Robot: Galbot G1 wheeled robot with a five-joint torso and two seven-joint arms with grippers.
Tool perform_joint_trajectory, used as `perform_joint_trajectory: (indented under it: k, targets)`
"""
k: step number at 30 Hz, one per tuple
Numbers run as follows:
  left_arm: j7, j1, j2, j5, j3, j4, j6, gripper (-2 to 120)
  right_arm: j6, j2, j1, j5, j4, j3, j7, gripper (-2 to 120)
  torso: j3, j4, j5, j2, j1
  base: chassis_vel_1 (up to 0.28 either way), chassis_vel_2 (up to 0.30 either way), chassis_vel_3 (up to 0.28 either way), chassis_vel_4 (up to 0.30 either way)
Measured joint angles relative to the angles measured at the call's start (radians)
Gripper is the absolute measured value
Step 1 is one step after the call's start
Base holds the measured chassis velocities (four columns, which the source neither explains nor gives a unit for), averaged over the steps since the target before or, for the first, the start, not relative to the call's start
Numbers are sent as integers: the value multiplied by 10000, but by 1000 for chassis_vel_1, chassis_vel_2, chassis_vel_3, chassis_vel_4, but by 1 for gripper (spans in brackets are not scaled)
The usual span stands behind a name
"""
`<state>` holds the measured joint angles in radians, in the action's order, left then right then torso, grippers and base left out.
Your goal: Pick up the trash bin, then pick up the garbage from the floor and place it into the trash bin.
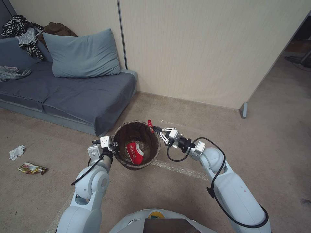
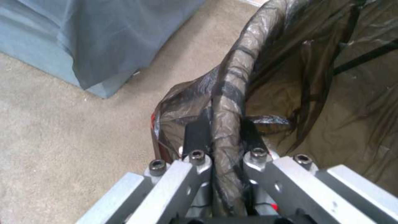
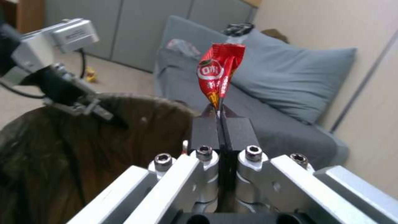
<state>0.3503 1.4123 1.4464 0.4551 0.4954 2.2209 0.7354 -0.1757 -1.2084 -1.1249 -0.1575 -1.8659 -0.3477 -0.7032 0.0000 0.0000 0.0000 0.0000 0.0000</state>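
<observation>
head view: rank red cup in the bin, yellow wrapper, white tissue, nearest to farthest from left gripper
1. red cup, inside the trash bin that the left gripper holds by the rim.
2. yellow wrapper, on the carpet to the robot's left.
3. white tissue, slightly farther left.

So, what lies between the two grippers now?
In the head view, the trash bin lies between them: the left gripper clamps its near rim, the right gripper holds a red wrapper at the opposite rim.

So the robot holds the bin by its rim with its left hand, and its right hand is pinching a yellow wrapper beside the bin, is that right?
Nearly. The wrapper in the right hand is red, not yellow, as the right wrist view shows. The rest holds: the left hand clamps the rim of the trash bin, and the right hand holds its wrapper at the bin's edge.
</observation>
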Motion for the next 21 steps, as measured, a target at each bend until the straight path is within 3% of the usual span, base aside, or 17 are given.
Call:
perform_joint_trajectory:
  k: [21]
  targets:
    - [5,71,68,-33,-105,100,0,3,468,583,805,308,333,1304,-294,0,0,0,-1,0,0,0,0,0,0]
